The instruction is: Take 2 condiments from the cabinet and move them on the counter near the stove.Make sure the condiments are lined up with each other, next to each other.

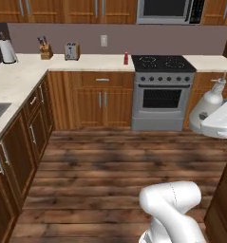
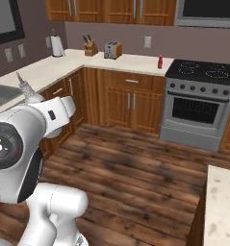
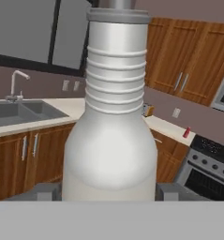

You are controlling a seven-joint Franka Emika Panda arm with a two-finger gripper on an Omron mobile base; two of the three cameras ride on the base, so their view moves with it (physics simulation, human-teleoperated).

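My gripper (image 3: 108, 192) is shut on the whitish pear-shaped condiment bottle (image 3: 111, 140), with a grey fingertip (image 3: 42, 191) on each side of its belly. From the left base view the bottle (image 1: 212, 98) stands upright above the white hand at the right, nozzle up. In the right base view its nozzle (image 2: 24, 85) pokes up behind the arm. The red condiment bottle (image 1: 126, 58) (image 2: 160, 62) stands on the beige counter (image 1: 96, 62) just left of the stove (image 1: 163, 64) (image 2: 205, 69). The cabinet is in view.
A toaster (image 1: 71, 51), knife block (image 1: 46, 50) and paper towel roll (image 1: 8, 51) sit along the back counter. A sink (image 3: 19, 112) lies in the left counter. A microwave (image 1: 169, 10) hangs over the stove. An island counter (image 2: 222, 206) is at the right.
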